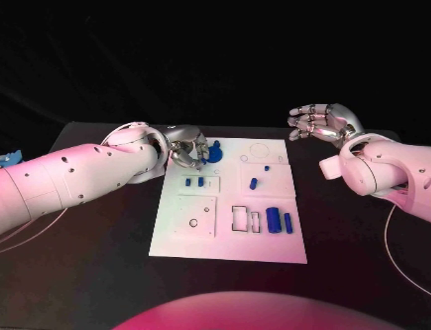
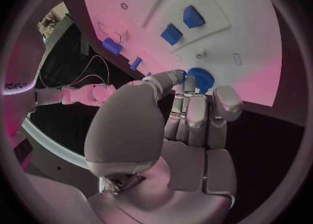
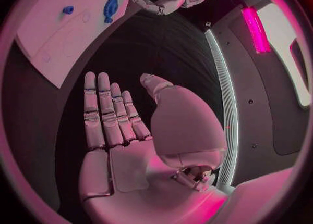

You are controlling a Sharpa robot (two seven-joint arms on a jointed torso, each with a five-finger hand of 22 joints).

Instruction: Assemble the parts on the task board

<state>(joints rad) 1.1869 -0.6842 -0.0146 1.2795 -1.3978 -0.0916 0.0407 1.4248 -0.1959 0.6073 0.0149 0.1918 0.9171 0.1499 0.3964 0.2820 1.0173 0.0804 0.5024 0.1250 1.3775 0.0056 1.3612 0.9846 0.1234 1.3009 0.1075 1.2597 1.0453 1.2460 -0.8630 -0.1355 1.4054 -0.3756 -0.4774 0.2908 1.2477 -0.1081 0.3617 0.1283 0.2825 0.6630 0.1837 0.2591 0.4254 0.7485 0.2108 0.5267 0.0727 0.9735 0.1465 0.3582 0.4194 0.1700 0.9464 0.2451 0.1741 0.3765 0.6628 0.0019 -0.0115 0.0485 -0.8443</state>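
The white task board [image 1: 230, 237] lies in the middle of the table. At its far left corner sits a round blue gear [image 1: 215, 149], and my left hand [image 1: 188, 152] is near its edge, thumb and fingertips [image 2: 189, 84] apart; the toothed gear [image 2: 202, 78] lies flat on the board. Two short blue blocks [image 1: 194, 182] stand in a recess just in front of it. Two blue cylinders [image 1: 278, 220] lie by the rectangular slots at the near right. My right hand [image 1: 319, 122] hovers beyond the board's far right corner, fingers apart [image 3: 107, 114], holding nothing.
Two small blue pegs [image 1: 255, 183] [image 1: 267, 168] sit in the board's middle right. A square plate with holes [image 1: 196, 216] takes up the near left of the board. Black table [image 1: 96, 240] surrounds the board on all sides. Thin cables trail from both arms.
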